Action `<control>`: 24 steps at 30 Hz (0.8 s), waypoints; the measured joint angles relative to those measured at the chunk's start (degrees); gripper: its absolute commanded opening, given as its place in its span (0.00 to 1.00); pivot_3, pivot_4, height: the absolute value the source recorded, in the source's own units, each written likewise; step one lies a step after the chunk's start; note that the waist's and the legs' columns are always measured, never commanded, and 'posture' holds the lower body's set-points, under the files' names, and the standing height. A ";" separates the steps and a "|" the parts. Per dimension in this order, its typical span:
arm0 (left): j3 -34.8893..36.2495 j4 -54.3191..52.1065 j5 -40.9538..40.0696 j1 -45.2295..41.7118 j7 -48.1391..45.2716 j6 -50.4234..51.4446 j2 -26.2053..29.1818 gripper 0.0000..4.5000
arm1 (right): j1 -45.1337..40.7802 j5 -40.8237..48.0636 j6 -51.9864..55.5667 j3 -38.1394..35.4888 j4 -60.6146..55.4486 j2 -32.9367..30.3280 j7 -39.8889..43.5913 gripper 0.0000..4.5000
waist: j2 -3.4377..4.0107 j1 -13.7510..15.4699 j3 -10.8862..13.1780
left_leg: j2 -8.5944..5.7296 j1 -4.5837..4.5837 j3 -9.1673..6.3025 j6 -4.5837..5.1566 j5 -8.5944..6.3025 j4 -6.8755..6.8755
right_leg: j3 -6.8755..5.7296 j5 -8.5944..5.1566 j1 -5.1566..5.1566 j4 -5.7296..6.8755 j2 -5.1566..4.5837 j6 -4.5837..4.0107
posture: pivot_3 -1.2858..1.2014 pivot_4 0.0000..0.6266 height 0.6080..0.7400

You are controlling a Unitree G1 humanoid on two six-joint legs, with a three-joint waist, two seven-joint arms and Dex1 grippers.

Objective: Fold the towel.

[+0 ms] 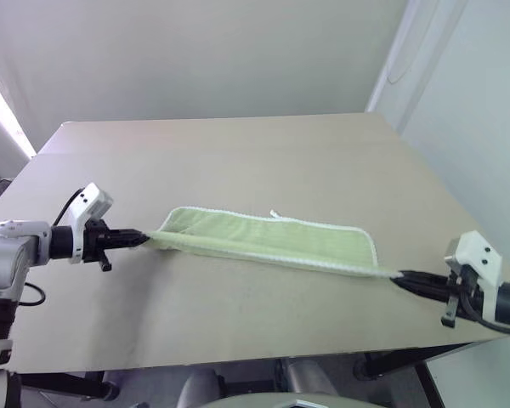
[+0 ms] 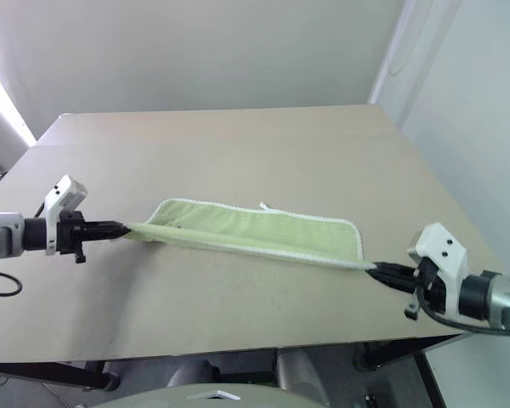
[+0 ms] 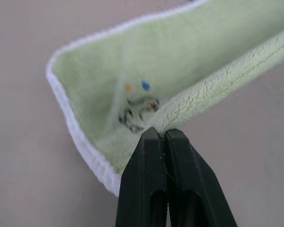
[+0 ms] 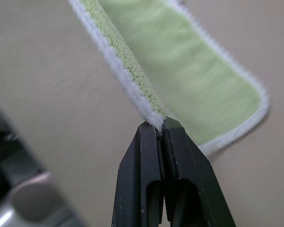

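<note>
The head views show the towel (image 1: 268,240) stretched as a long, narrow green band across the near part of the table (image 1: 238,153), pulled taut between the left gripper (image 1: 143,240) at one end and the right gripper (image 1: 399,278) at the other; its far long edge lies on the tabletop while the near edge rises to the two grips, and a small white loop (image 1: 275,213) pokes out at the far edge. The left wrist view adds what the head views are too distant to give: a small dark printed mark (image 3: 138,111) with an orange and a blue speck above it, just beyond the black fingertips (image 3: 151,142), which are pressed together on a corner of the cloth. The right wrist view shows the other pair of fingertips (image 4: 154,130) likewise pinched shut on the white-edged corner, the band running away from them. The table is a smooth, matte beige slab with a straight near edge, standing before a plain pale wall (image 1: 195,51). The cloth is looped terry, soft and nubbly, rimmed in white stitching with rounded corners.
</note>
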 measured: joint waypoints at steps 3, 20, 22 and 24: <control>-4.15 4.22 1.21 -3.62 0.24 0.05 -1.50 0.00 | -4.08 -1.79 0.27 4.80 3.28 0.07 -1.94 0.00 | 0.00 0.04 -0.01 | -0.02 -0.02 -0.02 0.01 0.00 -0.06 | 0.02 0.01 -0.05 0.08 0.05 -0.01 | 0.52 0.00 0.79; -13.92 40.57 12.20 -27.94 1.19 -13.92 -15.48 0.00 | -22.83 -10.26 -0.07 19.78 21.98 8.09 -13.05 0.00 | -0.01 0.45 -0.03 | -0.17 -0.11 -0.06 0.05 0.01 -0.05 | 0.21 0.08 -0.07 0.28 0.10 -0.05 | 0.52 0.00 0.79; -13.97 44.05 13.10 -29.52 1.66 -15.72 -16.73 0.00 | -23.81 -10.63 -0.82 19.91 22.80 8.70 -13.23 0.00 | -0.02 0.50 -0.03 | -0.19 -0.09 -0.06 0.06 0.01 -0.01 | 0.22 0.08 -0.06 0.31 0.10 -0.05 | 0.52 0.00 0.79; -13.89 47.76 13.86 -31.39 2.60 -17.44 -17.98 0.00 | -25.35 -11.19 -1.60 20.11 24.08 9.22 -13.46 0.00 | -0.02 0.53 -0.03 | -0.19 -0.07 -0.06 0.06 0.01 0.02 | 0.23 0.09 -0.05 0.36 0.10 -0.03 | 0.52 0.00 0.79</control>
